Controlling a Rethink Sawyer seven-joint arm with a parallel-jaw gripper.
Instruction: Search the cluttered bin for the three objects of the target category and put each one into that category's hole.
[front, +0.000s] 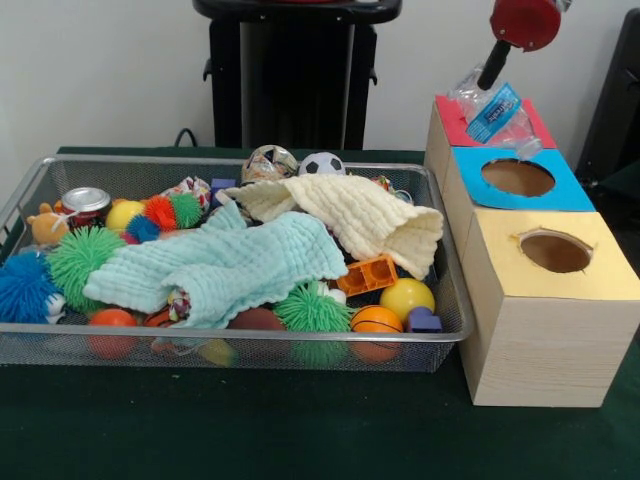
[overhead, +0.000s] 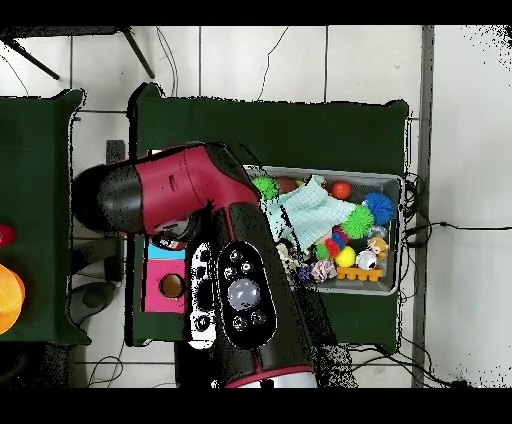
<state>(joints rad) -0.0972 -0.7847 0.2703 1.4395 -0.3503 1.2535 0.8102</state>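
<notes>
The gripper (front: 497, 68) is clamped on a clear plastic bottle (front: 492, 108), holding it tilted over the blue-topped box. Three boxes stand beside the bin (front: 452, 300); two cloths lie inside.

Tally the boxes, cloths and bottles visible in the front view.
Boxes: 3 (pink box, blue box, yellow box)
Cloths: 2 (mint cloth, cream cloth)
Bottles: 1 (plastic bottle)
Total: 6

One wire bin (front: 30, 190), three box holes, two cloths, one bottle (front: 495, 110).
</notes>
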